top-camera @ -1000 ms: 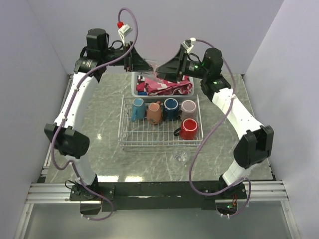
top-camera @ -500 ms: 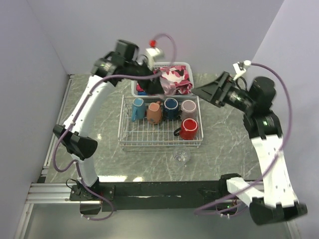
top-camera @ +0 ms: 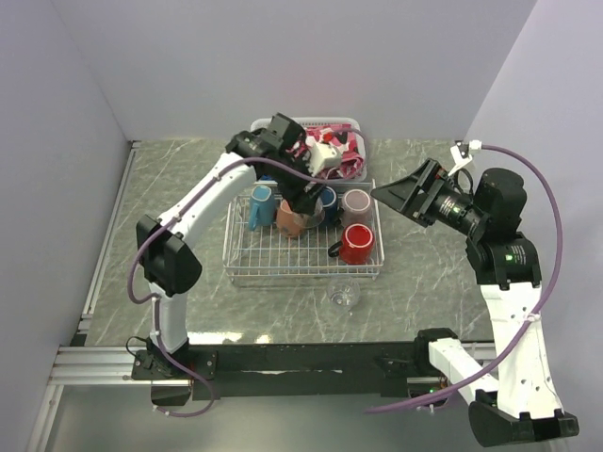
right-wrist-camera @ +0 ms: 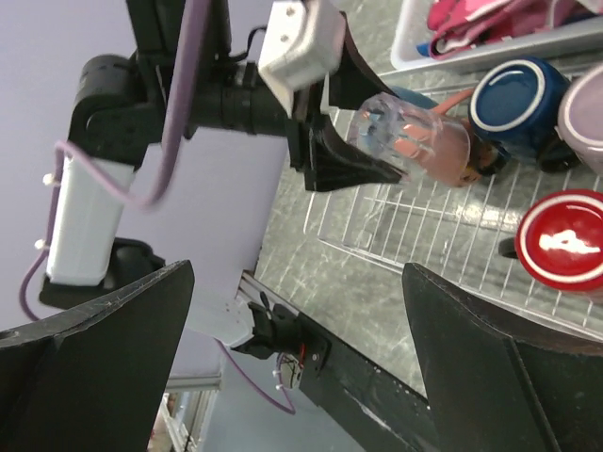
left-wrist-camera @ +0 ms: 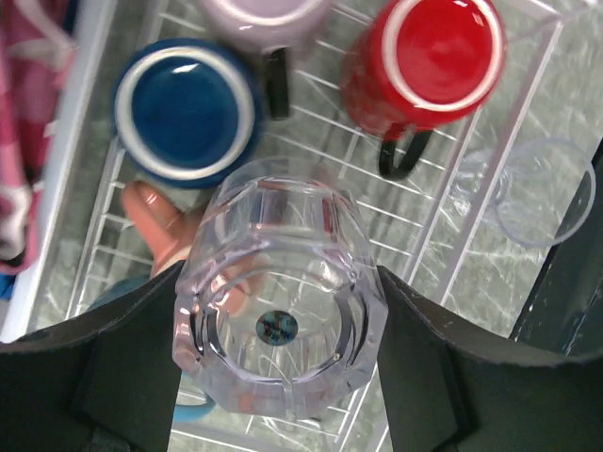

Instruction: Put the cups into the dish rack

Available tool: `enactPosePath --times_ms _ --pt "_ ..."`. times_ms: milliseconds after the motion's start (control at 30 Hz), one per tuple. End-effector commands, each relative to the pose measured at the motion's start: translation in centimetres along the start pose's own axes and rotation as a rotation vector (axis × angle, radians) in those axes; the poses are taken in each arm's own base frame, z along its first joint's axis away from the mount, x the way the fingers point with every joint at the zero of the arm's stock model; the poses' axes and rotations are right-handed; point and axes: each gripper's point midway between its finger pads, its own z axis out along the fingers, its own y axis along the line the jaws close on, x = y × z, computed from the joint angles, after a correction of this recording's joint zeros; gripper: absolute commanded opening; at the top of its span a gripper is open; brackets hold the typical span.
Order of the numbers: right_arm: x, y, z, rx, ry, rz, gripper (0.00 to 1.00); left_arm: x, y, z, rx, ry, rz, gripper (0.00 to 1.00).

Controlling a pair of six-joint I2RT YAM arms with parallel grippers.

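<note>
Swung across from the back, the left gripper now hangs over the dish rack, clamped on a clear glass by its sides, probably so it can be lowered among the five mugs. A second glass stands on the table just in front. The right gripper has pulled aside with jaws wide and empty, seemingly to give room.

Left claw hangs over the mugs in the dish rack

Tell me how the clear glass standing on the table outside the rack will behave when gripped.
The clear glass looks smooth and glossy, so a grip may slip. Its thin transparent walls are probably fragile; squeeze gently. It seems light, standing free beside the dish rack, so a nudge could tip it.
</note>
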Motion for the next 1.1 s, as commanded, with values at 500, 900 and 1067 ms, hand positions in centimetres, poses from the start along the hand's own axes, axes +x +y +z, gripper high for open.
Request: enactPosePath --times_ms 500,900,1067 --pt "1.1 -0.3 -0.3 -0.03 0.035 -0.018 1.0 -1.3 -1.5 -1.0 -0.089 -0.071 0.153 0.01" --pt "2.2 -0.9 -0.1 -0.053 0.062 -0.012 1.0 -6.5 -1.7 -5.4 -0.136 -0.244 0.198 0.01" --pt "2.7 -2.0 0.3 -0.024 0.082 0.0 1.0 -4.5 -4.7 -6.1 -0.011 -0.182 0.22 0.01"
